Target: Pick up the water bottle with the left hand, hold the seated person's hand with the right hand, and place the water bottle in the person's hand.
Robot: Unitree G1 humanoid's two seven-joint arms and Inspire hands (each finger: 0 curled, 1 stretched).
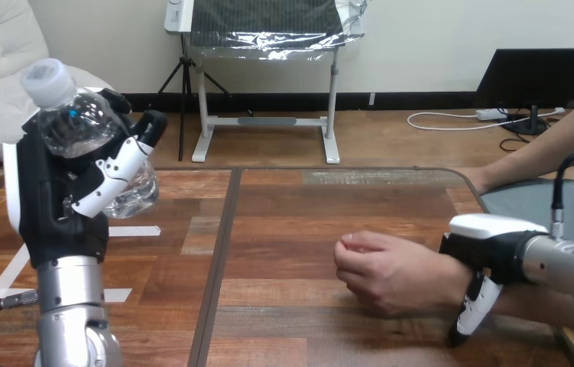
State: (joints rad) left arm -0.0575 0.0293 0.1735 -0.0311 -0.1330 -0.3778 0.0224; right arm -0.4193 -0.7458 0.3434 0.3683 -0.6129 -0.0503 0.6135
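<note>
Water bottle (76, 122) in left hand (58, 202), right hand (491, 246) fingers (473, 304) round person's wrist (442, 277)

The water bottle (77, 122) is clear plastic with a white cap. It is held up above the table (283, 229) at the left side, tilted so the cap leans up and to the left. The left robot hand (62, 191) has its fingers wrapped round the bottle's body. The person's hand (379, 267) lies right of the table's middle, loosely curled, knuckles pointing left. The right robot hand (490, 245) sits over its wrist, a finger curling down the near side.
</note>
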